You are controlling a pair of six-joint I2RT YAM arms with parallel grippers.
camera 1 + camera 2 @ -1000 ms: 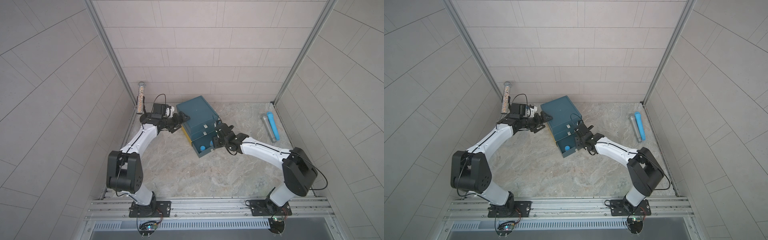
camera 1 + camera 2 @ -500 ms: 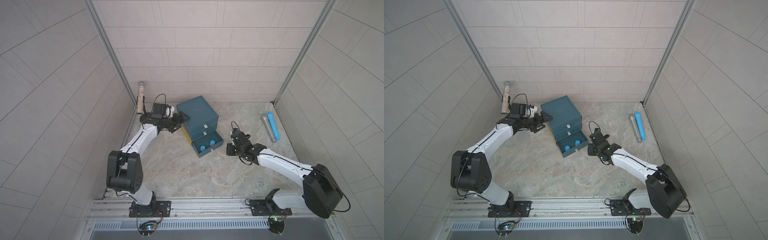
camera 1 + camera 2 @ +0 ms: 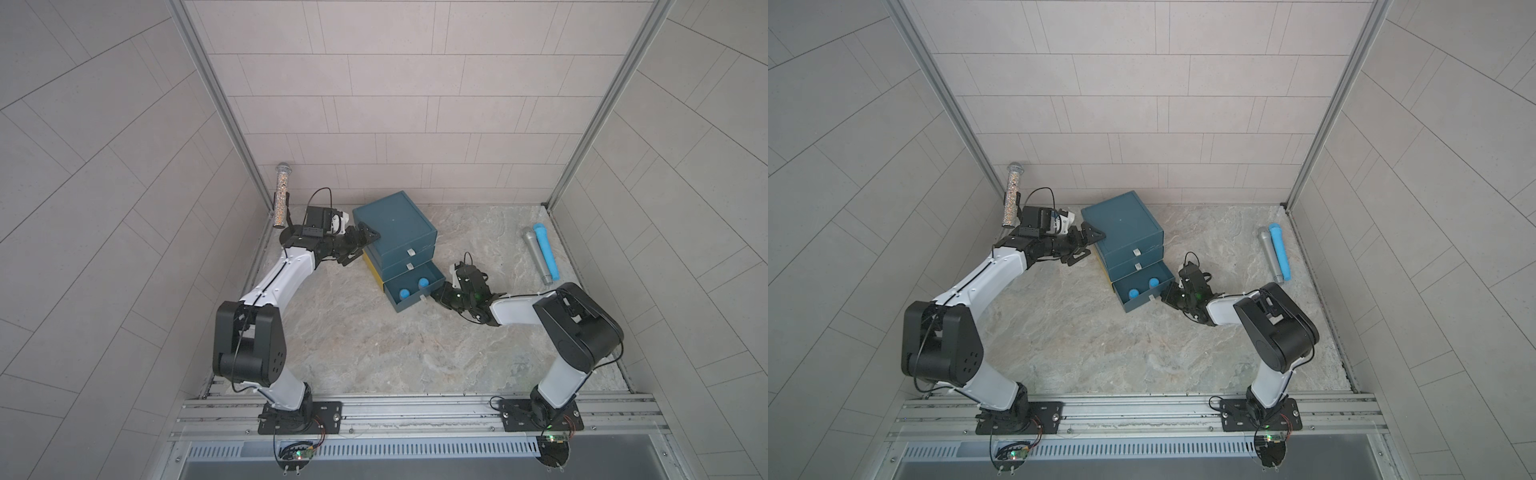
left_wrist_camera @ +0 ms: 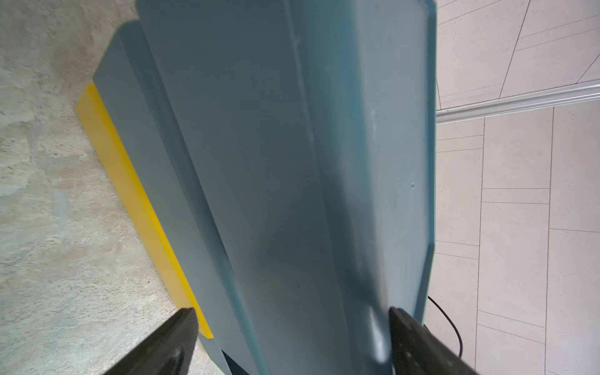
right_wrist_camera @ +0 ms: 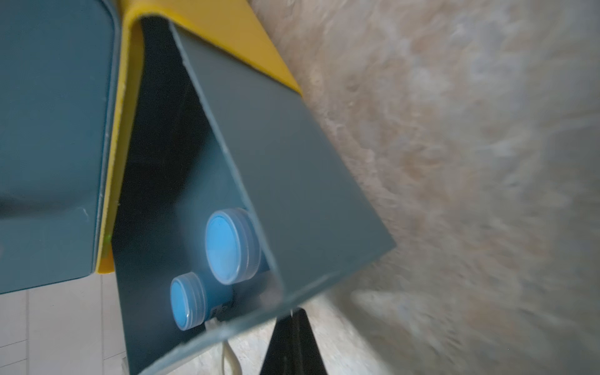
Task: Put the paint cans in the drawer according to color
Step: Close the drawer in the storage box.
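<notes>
Both blue paint cans (image 3: 404,293) (image 3: 423,283) sit in the open bottom drawer (image 3: 419,300); no red or white cans visible. My right gripper (image 3: 437,296), jaws together and empty, is at the drawer front, probably to push it closed. My left gripper (image 3: 360,245), jaws apart, straddles the cabinet (image 3: 392,222) corner.

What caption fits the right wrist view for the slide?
Two blue paint cans sit in the open bottom drawer, seen close from beside its front.

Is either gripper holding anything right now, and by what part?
Right gripper: nothing; jaws shut, tip at the front of the open bottom drawer. Left gripper: open jaws straddle the upper side edge of the cabinet; whether they clamp it cannot be told.
</notes>
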